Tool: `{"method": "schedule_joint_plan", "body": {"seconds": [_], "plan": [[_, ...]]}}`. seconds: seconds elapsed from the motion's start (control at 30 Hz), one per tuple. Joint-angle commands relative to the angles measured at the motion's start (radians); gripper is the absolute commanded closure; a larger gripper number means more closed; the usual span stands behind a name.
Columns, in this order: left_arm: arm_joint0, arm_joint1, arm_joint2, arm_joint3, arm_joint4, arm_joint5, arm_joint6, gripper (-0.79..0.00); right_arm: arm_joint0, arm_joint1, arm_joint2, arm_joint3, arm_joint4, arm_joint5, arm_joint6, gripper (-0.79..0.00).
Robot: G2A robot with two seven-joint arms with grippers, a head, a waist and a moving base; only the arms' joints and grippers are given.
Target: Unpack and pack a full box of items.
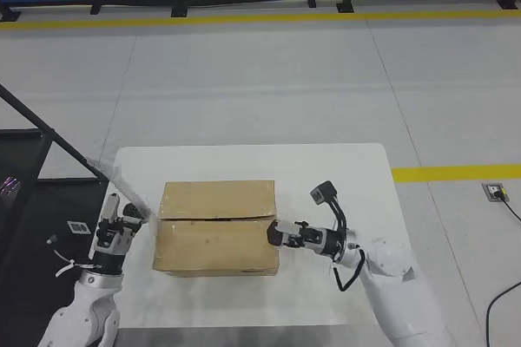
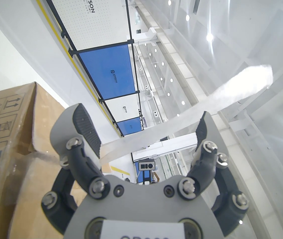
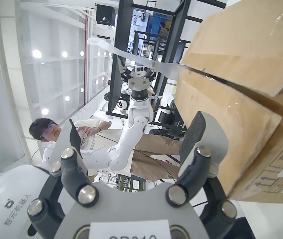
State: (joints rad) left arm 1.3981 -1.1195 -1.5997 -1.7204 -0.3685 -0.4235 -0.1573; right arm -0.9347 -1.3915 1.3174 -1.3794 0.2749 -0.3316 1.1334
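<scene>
A brown cardboard box (image 1: 217, 227) lies in the middle of the white table (image 1: 330, 173); its top flaps (image 3: 233, 58) meet at a seam that gapes slightly. A strip of clear tape (image 1: 113, 180) runs from the box's left end up and away over the table's left edge. My left gripper (image 1: 126, 211) stands open beside that end, pointing upward, and the tape (image 2: 181, 118) crosses between its fingers (image 2: 86, 128). My right gripper (image 1: 273, 232) is open at the box's right end, with one finger (image 3: 193, 135) close to the cardboard (image 3: 243, 125) and nothing held. The left gripper (image 3: 137, 72) also shows farther off beyond the box.
A black frame (image 1: 17, 173) stands just off the table's left side, close to the left arm. Bare table surface lies behind the box and to its right (image 1: 356, 199). The front edge of the table is near the box.
</scene>
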Motion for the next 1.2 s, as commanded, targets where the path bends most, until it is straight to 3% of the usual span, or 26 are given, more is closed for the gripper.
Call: {"method": "schedule_joint_plan", "body": {"seconds": [0.0, 0.33, 0.53, 0.63, 0.77, 0.93, 1.03, 1.17], "plan": [[-0.004, -0.003, 0.012, -0.003, 0.017, 0.006, 0.009, -0.785, -0.026, 0.007, 0.021, -0.017, 0.014, -0.011, 0.009, -0.785], [-0.049, -0.019, 0.1, 0.023, 0.119, 0.038, 0.033, -0.785, -0.068, 0.028, 0.052, -0.03, 0.059, -0.033, 0.021, -0.785], [-0.041, -0.025, 0.105, 0.011, 0.12, 0.024, 0.031, -0.785, -0.056, 0.034, 0.034, -0.018, 0.059, -0.032, 0.015, -0.785], [-0.015, -0.023, 0.061, -0.02, 0.044, 0.008, 0.006, -0.785, -0.043, 0.036, 0.023, -0.01, 0.061, -0.03, 0.011, -0.785], [0.032, -0.013, -0.069, -0.047, -0.164, 0.032, -0.095, -0.785, -0.025, 0.038, 0.007, -0.002, 0.054, -0.024, 0.002, -0.785], [0.074, 0.0, -0.221, -0.009, -0.302, 0.057, -0.221, -0.785, 0.01, 0.036, -0.014, -0.006, -0.034, -0.052, -0.141, -0.785], [0.085, 0.004, -0.257, 0.031, -0.319, 0.067, -0.289, -0.785, 0.048, 0.032, -0.039, -0.016, -0.171, -0.048, -0.285, -0.785], [0.094, 0.005, -0.26, 0.081, -0.304, 0.062, -0.344, -0.785, 0.063, 0.029, -0.062, -0.026, -0.223, -0.03, -0.305, -0.785]]}}
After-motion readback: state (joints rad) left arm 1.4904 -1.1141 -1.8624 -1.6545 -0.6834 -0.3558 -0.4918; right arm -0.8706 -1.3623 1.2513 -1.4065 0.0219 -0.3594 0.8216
